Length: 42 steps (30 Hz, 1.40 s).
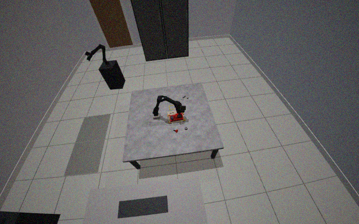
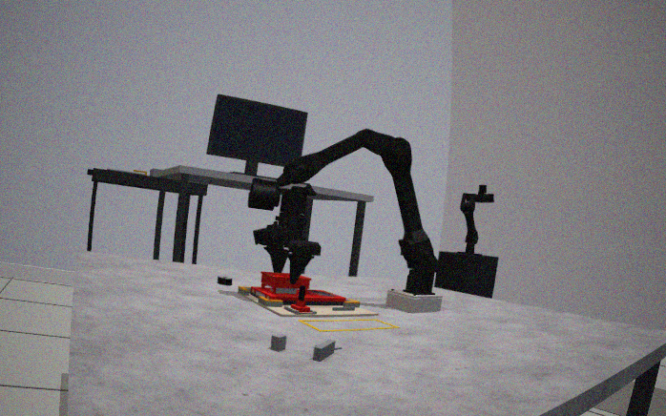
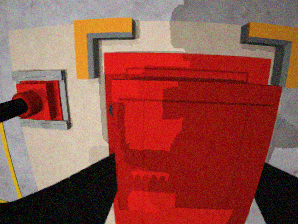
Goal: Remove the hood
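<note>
The red hood (image 2: 271, 280) (image 3: 215, 130) is between the two black fingers of my gripper (image 2: 285, 277) (image 3: 185, 164). The gripper is shut on it. In the exterior view the hood is slightly above the red toy car body (image 2: 325, 298) (image 3: 187, 61), with a grey part showing between them. In the wrist view the hood hides most of the body. The marked area is a thin yellow outline (image 2: 360, 329) on the table, beside the cream board, and part of its line (image 3: 11, 165) shows at the wrist view's left edge. The top view shows the hood too small to tell apart.
The cream board (image 2: 364, 313) (image 3: 82, 135) carries orange and grey corner brackets (image 3: 104, 27) around the car. A red piece with a black post (image 2: 301, 306) (image 3: 37, 100) stands in a grey holder beside it. Two grey blocks (image 2: 278, 343) (image 2: 322, 350) and a black round part (image 2: 224, 280) lie on the table.
</note>
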Available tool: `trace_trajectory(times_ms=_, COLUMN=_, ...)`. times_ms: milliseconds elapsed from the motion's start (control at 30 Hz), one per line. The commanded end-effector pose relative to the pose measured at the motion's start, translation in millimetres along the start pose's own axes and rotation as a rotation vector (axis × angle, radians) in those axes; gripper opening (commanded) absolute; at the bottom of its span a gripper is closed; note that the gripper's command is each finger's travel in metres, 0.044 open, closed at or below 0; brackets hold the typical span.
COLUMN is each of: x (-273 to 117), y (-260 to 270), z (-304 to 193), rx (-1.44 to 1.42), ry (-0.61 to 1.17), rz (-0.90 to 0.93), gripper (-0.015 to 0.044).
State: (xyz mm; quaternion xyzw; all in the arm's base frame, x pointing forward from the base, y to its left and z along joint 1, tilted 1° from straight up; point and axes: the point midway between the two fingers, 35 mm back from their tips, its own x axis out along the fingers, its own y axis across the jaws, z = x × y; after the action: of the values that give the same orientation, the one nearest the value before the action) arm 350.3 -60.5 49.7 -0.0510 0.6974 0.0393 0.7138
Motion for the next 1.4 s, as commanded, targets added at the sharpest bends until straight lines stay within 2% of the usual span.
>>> trace_trajectory(times_ms=0, x=-4.3, y=-0.5, z=1.4, rx=0.000, ry=-0.005, rz=-0.002, gripper=0.0000)
trace_trajectory(times_ms=433, x=-13.0, y=-0.4, z=1.4, rx=0.000, ry=-0.005, rz=-0.002, gripper=0.0000)
trace_trajectory(times_ms=867, x=-54.8, y=-0.5, z=1.4, rx=0.000, ry=-0.005, rz=-0.001, gripper=0.0000)
trace_trajectory(times_ms=967, x=-48.9, y=0.4, z=0.8, rx=-0.002, ry=-0.001, rz=0.000, gripper=0.0000)
trace_trajectory(times_ms=1367, x=-51.4, y=44.4, z=6.7, rx=-0.010, ry=-0.004, rz=0.006, gripper=0.0000)
